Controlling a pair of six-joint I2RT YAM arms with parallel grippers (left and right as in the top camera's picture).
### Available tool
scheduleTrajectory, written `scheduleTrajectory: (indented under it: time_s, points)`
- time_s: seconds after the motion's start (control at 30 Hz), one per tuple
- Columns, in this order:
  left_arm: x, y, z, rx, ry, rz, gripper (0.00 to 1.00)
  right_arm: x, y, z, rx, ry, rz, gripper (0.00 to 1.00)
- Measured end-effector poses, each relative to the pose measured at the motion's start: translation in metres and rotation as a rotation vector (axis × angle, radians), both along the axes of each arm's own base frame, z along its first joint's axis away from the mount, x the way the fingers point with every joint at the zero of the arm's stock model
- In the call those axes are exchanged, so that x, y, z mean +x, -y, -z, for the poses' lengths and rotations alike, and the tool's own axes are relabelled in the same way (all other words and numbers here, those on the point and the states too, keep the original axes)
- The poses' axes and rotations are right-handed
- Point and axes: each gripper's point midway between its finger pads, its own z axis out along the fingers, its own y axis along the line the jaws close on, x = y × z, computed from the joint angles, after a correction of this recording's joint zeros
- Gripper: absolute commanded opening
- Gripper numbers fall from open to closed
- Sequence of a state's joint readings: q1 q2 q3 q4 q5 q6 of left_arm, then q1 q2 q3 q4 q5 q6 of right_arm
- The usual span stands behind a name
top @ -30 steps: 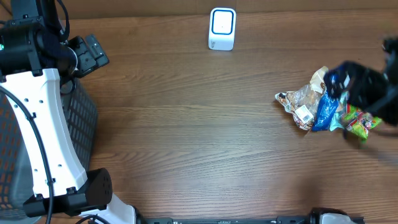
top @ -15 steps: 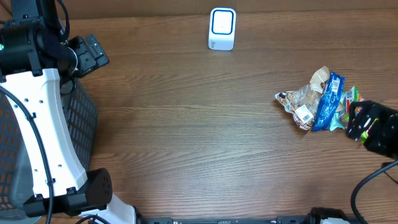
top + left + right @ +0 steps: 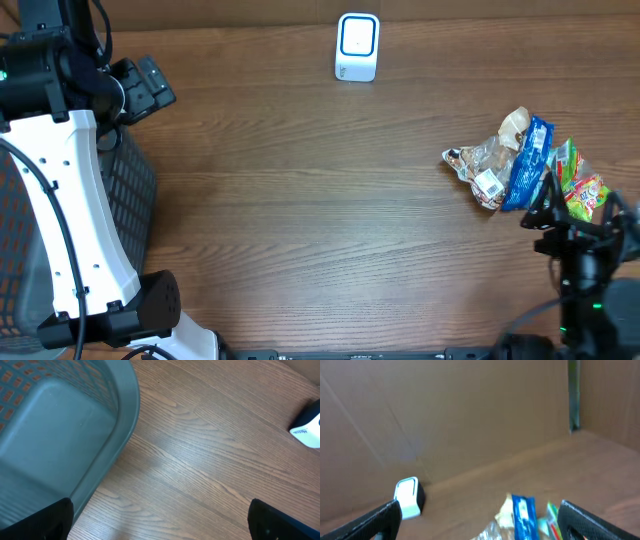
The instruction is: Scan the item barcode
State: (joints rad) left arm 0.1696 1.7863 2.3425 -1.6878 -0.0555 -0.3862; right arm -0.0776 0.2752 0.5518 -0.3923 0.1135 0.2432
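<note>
A white scanner with a blue face (image 3: 357, 45) stands at the table's far edge, and shows in the right wrist view (image 3: 409, 497) and at the edge of the left wrist view (image 3: 307, 430). At the right lies a pile of items: a clear snack bag (image 3: 485, 165), a blue bar (image 3: 527, 165) (image 3: 524, 517) and a green-red pack (image 3: 578, 188) (image 3: 552, 519). My right gripper (image 3: 580, 215) (image 3: 482, 527) hangs open just in front of the pile, holding nothing. Far left, my left gripper (image 3: 148, 88) (image 3: 162, 525) is open and empty over bare wood.
A grey mesh basket (image 3: 135, 190) (image 3: 60, 425) stands at the left under the white left arm (image 3: 70, 220). A brown cardboard wall (image 3: 470, 415) rises behind the table's far edge.
The right arm has drawn back from over the pile toward the table's near edge, uncovering the blue bar and the green-red pack. The left arm has not moved.
</note>
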Motion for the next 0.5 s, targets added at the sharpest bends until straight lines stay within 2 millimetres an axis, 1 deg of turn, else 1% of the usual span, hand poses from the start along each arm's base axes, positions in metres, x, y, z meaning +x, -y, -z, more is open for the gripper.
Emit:
scheduleTrajectory:
  time_s: [0.07, 0.13, 0.23, 0.33, 0.43, 0.5]
  points:
    - [0.000, 0.000, 0.000, 0.001, -0.001, 0.000, 1.00, 0.006, 0.000, 0.020, 0.012, 0.028, 0.000, 1.00]
    - [0.000, 0.000, 0.000, 0.000, 0.000, 0.000, 1.00, 0.012, 0.000, 0.053, 0.031, 0.054, -0.002, 1.00]
    - [0.000, 0.000, 0.000, 0.000, -0.001, 0.000, 1.00, 0.016, -0.003, 0.081, 0.043, 0.089, -0.015, 1.00]
    - [0.000, 0.000, 0.000, 0.000, -0.001, 0.000, 1.00, 0.016, -0.007, 0.094, 0.046, 0.122, -0.030, 1.00]
    - [0.000, 0.000, 0.000, 0.000, 0.000, 0.000, 0.99, 0.017, -0.008, 0.115, 0.055, 0.078, -0.035, 1.00]
    - [0.000, 0.000, 0.000, 0.000, 0.000, 0.000, 1.00, 0.017, -0.009, 0.120, 0.056, 0.058, -0.037, 1.00]
